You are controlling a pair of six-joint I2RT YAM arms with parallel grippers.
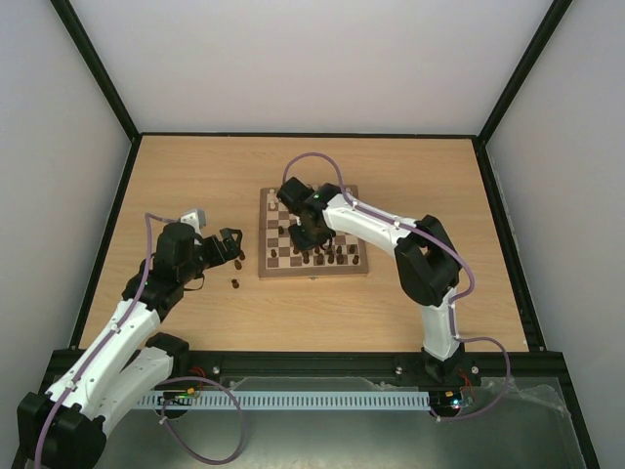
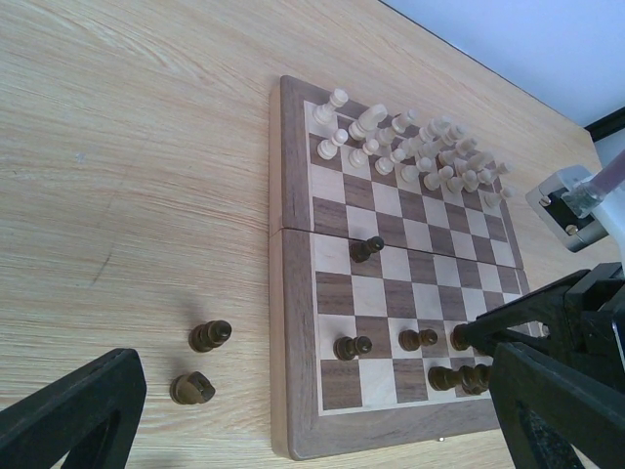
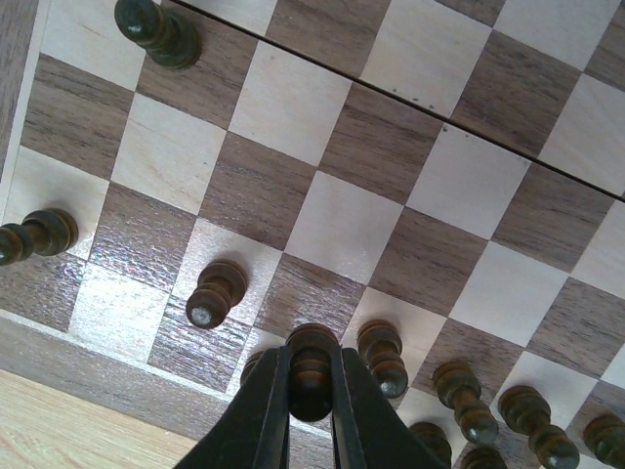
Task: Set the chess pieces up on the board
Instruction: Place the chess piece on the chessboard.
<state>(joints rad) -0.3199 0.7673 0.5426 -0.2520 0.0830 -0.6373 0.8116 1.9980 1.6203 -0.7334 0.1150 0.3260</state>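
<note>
The board (image 1: 312,270) lies mid-table, with cream pieces (image 2: 410,142) crowded along its far rows. My right gripper (image 3: 311,391) is shut on a dark pawn (image 3: 311,363) that stands low over a near-edge square, among other dark pieces (image 3: 383,354). In the top view the right gripper (image 1: 305,234) is over the board's near left part. My left gripper (image 2: 308,391) is open and empty, just left of the board (image 2: 293,293). Two dark pieces (image 2: 210,335) (image 2: 192,388) lie on the table between its fingers.
Single dark pieces stand on the board's near half (image 2: 367,249) (image 2: 352,346) (image 2: 418,339). More dark pawns (image 3: 215,293) (image 3: 34,234) stand beside the held one. The black frame rails (image 1: 98,88) edge the wooden table (image 1: 176,186).
</note>
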